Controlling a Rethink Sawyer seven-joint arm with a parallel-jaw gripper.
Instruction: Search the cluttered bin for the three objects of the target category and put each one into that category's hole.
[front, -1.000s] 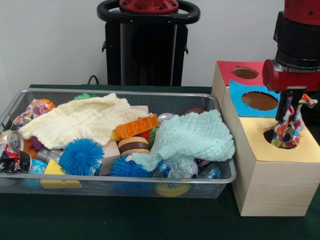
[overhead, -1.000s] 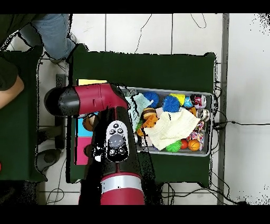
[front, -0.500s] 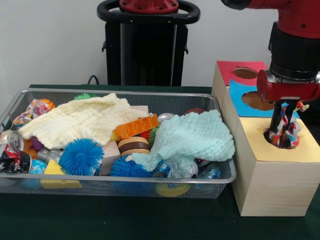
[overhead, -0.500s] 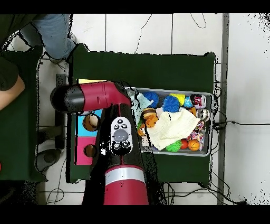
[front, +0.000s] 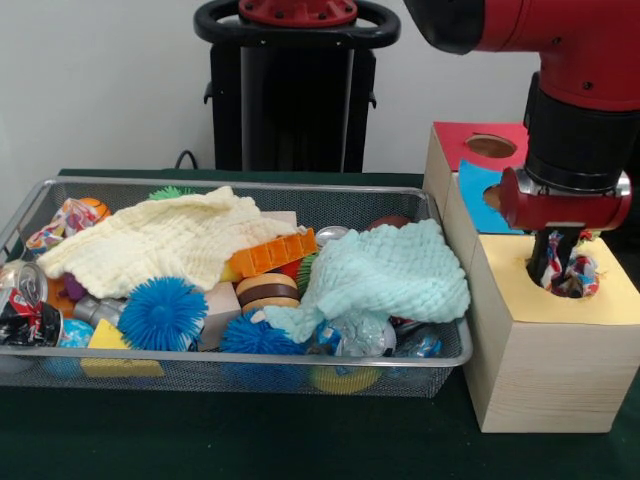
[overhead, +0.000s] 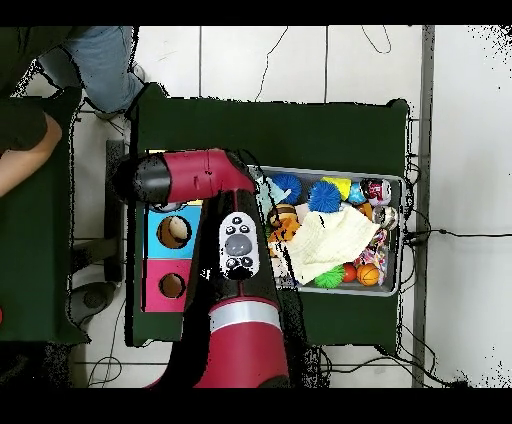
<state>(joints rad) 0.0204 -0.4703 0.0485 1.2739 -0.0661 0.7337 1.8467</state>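
Observation:
My gripper (front: 560, 281) reaches down into the hole of the yellow panel (front: 515, 292) on the wooden box. It is shut on a multicoloured patterned cloth (front: 579, 272), which bunches around the fingers, mostly inside the hole. The fingertips are hidden below the rim. A similar patterned cloth (front: 62, 222) lies at the far left of the mesh bin (front: 240, 366). A cream cloth (front: 160, 240) and a mint knitted cloth (front: 390, 270) drape over the clutter. In the overhead view the arm (overhead: 235, 250) covers the yellow panel and the gripper.
The box also has a blue panel (front: 474, 197) and a red panel (front: 462, 135), each with a hole, seen from above as blue hole (overhead: 175, 232) and red hole (overhead: 172, 286). The bin holds blue spiky balls (front: 162, 312), an orange block (front: 272, 252), a can (front: 20, 300). A person (overhead: 25, 140) is at the overhead view's left.
The gripper has come down with the patterned cloth, from hanging above the yellow hole to sunk into it. The arm swung a little towards the bin.

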